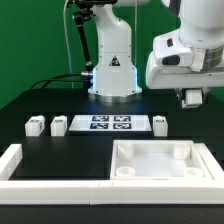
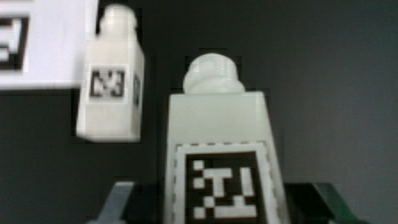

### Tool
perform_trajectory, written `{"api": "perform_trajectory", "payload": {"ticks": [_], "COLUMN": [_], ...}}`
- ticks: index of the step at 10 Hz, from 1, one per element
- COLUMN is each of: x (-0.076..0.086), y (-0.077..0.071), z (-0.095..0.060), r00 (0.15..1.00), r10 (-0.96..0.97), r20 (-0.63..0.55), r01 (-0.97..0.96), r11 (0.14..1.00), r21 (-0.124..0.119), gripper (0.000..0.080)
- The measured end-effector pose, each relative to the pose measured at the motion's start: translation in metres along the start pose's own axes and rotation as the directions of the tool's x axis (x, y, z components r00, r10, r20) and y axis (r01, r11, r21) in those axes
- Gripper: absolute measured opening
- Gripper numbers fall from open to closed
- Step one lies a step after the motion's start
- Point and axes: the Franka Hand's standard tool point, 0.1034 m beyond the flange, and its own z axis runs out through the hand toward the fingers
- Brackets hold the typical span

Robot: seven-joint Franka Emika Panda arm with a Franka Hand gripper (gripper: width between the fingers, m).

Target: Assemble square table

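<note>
My gripper (image 1: 190, 98) hangs above the table at the exterior view's right, shut on a white table leg (image 2: 217, 140). That leg stands between the fingers with its black-white tag facing the wrist camera. A second leg (image 2: 112, 85) lies on the black table below, beside the held one; it also shows as the leg (image 1: 160, 123) right of the marker board. Two more legs (image 1: 35, 125) (image 1: 58, 125) lie at the left. The square tabletop (image 1: 160, 172), ribbed with round corner sockets, rests at the front right.
The marker board (image 1: 105, 123) lies in the middle of the table, and its corner (image 2: 22, 45) shows in the wrist view. A low white border wall (image 1: 20, 165) runs along the front and left. The robot base (image 1: 112, 65) stands at the back.
</note>
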Motion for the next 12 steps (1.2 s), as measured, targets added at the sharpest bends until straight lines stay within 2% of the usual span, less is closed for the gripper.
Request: {"api": "perform_trajectory", "payload": {"ticks": [1, 2, 3, 7, 8, 9, 11, 12], "x": [0.017, 0.030, 0.033, 0.040, 0.052, 0.067, 0.096, 0.101], "y": [0.004, 0.008, 0.005, 0.004, 0.009, 0.018, 0.027, 0.022], "z": [-0.026, -0.048, -0.054, -0.057, -0.070, -0.089, -0.124, -0.129], "r00": [0.998, 0.992, 0.984, 0.906, 0.877, 0.854, 0.776, 0.682], "r10": [-0.022, -0.065, -0.049, -0.065, -0.069, -0.098, -0.126, -0.121], "r20": [-0.057, -0.109, -0.174, -0.417, -0.475, -0.512, -0.618, -0.722], "r01": [0.021, 0.062, 0.046, 0.065, 0.073, 0.098, 0.124, 0.128], "r11": [1.000, 0.998, 0.999, 0.998, 0.997, 0.995, 0.991, 0.991], "r21": [-0.004, -0.029, -0.026, -0.013, -0.009, -0.027, -0.046, -0.045], "gripper": [0.0290, 0.0290, 0.0290, 0.0290, 0.0290, 0.0290, 0.0290, 0.0290]}}
